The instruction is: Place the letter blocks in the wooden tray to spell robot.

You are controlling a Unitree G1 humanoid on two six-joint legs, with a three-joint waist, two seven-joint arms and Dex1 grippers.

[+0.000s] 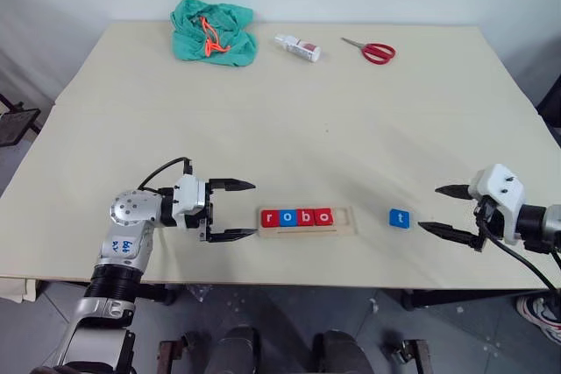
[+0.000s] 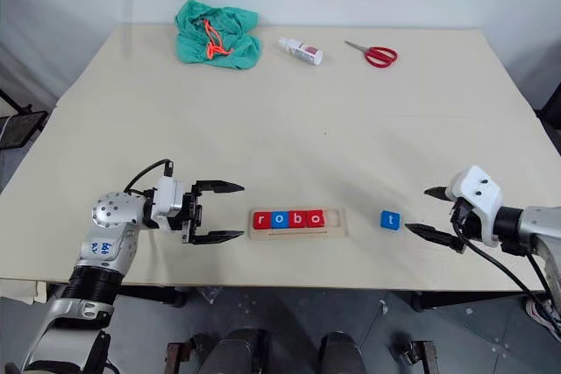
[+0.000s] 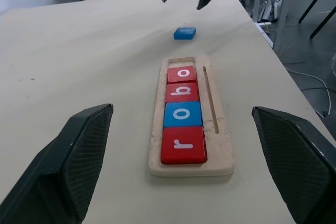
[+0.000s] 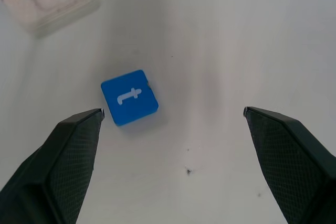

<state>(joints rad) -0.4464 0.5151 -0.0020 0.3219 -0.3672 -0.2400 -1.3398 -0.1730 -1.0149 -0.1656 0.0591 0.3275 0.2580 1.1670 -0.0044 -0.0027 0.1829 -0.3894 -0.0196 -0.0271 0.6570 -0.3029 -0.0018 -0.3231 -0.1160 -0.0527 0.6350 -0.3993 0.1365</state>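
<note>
— What have we got on the table (image 1: 289,120)?

— The wooden tray (image 1: 345,223) lies near the front edge, long side across. Four letter blocks sit in it, touching in a row: red r (image 1: 269,217), blue o (image 1: 287,217), red b (image 1: 305,216), red o (image 1: 323,215). The slot at the tray's three o'clock end is bare wood.

— And the last one?

— The blue t block (image 1: 400,217) lies flat on the table, off at three o'clock from the tray, apart from it, touching nothing.

— The grippers?

— The left gripper (image 1: 231,210) hangs just beside the tray's nine o'clock end, pointing along it, claw spread wide and empty. The right gripper (image 1: 445,209) is out at three o'clock of the t block, near it but clear of it, fingers wide apart, nothing between them. From its wrist, the t lies close to one fingertip (image 4: 96,115), not touching.

— Anything else about?

— Along the far edge: a crumpled green cloth (image 1: 215,31) with an orange cord at eleven o'clock, a small white bottle (image 1: 298,47) lying on its side at twelve, and red-handled scissors (image 1: 372,50) at one o'clock. All well apart from the tray.
</note>
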